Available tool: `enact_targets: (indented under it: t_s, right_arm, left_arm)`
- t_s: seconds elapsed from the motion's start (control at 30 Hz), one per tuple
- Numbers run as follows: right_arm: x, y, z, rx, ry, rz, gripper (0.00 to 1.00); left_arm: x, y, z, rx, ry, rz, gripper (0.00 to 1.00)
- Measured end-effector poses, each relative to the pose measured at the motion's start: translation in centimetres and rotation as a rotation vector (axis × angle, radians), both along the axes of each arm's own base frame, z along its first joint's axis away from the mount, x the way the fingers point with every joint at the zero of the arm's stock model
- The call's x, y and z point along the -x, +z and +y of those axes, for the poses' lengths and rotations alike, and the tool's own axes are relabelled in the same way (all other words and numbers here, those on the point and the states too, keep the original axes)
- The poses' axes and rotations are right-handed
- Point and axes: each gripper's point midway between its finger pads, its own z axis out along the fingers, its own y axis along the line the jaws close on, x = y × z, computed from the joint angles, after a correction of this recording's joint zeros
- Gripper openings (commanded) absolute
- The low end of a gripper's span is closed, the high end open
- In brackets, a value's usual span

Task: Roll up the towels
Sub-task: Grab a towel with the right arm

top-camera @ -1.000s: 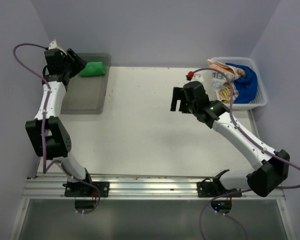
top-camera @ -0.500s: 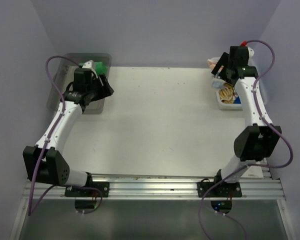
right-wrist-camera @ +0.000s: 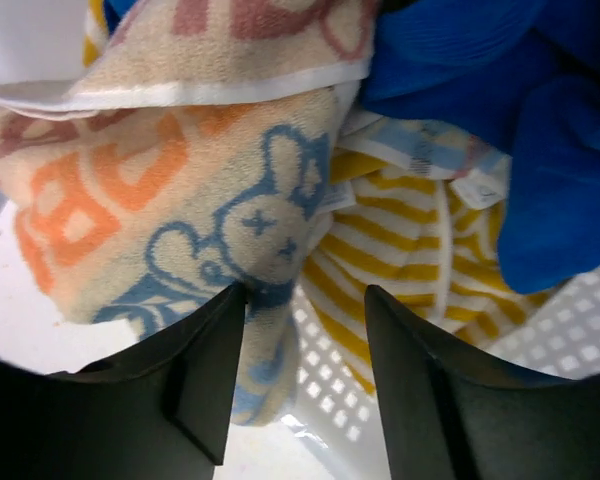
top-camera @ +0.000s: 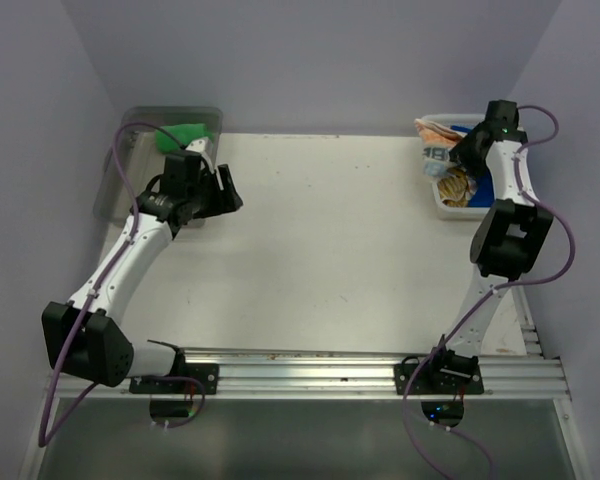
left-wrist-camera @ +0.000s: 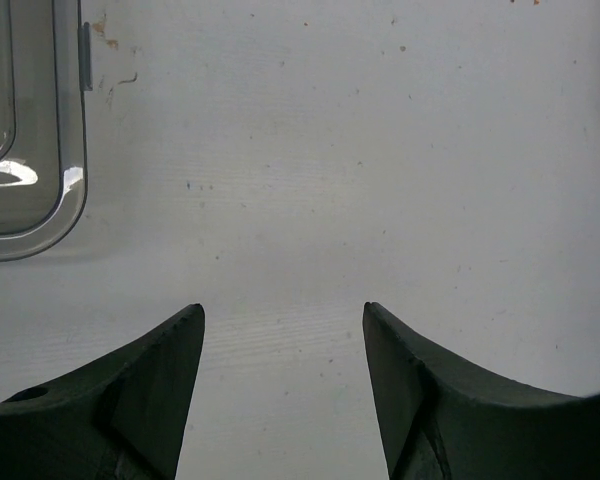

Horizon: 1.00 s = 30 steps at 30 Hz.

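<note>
Right gripper (right-wrist-camera: 305,300) hangs over the white basket (right-wrist-camera: 325,405), jaws apart, the orange-and-white towel (right-wrist-camera: 180,200) just ahead of its fingertips; left gripper (left-wrist-camera: 283,315), jaws also apart, faces the table (left-wrist-camera: 330,180), green towel (top-camera: 180,136) nearby in the grey tray (top-camera: 108,200)

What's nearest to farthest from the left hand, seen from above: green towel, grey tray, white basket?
1. grey tray, just beside the left hand.
2. green towel, in the tray's far end.
3. white basket, across the table, far right.
</note>
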Motion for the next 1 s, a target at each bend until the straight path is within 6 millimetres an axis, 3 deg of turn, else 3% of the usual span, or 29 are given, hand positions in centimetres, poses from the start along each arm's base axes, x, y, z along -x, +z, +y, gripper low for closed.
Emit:
enact_targets:
  t_s: [0.07,0.13,0.17,0.27,0.4,0.5,0.63,0.7,0.77,0.87,0.93,1.0]
  right_arm:
    - [-0.5,-0.3,0.9,-0.040,0.024,-0.015,0.30]
    - [-1.3,0.2,2.1,-0.087,0.058,-0.053,0.15]
    - [-1.9,0.7,2.5,-0.105,0.071,-0.083,0.01]
    - [-2.9,2.1,3.5,-0.133,0.096,-0.157,0.00]
    - [-2.4,5.0,3.7,-0.121,0.096,-0.225,0.00]
    - [-1.4,9.9,4.0,-0.101,0.102,-0.326,0.00]
    - [0.8,19.6,5.5,-0.064,0.156,-0.537,0.00]
    - [2.6,24.1,7.1,-0.038,0.205,-0.632,0.00]
    - [4.6,28.2,9.5,-0.003,0.269,-0.716,0.00]
    - [8.3,33.7,15.8,0.026,0.426,-0.842,0.00]
    - [11.0,35.9,19.9,0.019,0.535,-0.901,0.00]
    - [13.2,36.7,22.8,0.004,0.617,-0.934,0.00]
  left_arm:
    - [0.2,0.2,-0.1,0.000,-0.003,-0.005,0.68]
    - [0.2,0.4,-0.1,-0.002,-0.001,-0.009,0.68]
    - [0.3,0.4,-0.1,-0.001,0.000,-0.008,0.68]
    - [0.4,0.3,-0.2,0.005,0.004,-0.001,0.68]
    - [0.7,0.7,-0.7,0.016,-0.005,-0.009,0.68]
    - [0.9,1.2,-1.0,0.025,-0.008,-0.020,0.68]
    - [1.1,1.6,-1.1,0.035,-0.006,-0.030,0.71]
    - [1.1,1.6,-0.9,0.026,-0.002,-0.028,0.73]
    - [1.2,1.4,-0.5,0.002,0.003,-0.015,0.74]
    - [0.9,1.8,0.1,-0.038,0.014,-0.013,0.75]
    - [0.6,2.3,0.4,-0.053,0.018,-0.025,0.76]
    - [0.5,2.9,0.7,-0.062,0.020,-0.034,0.76]
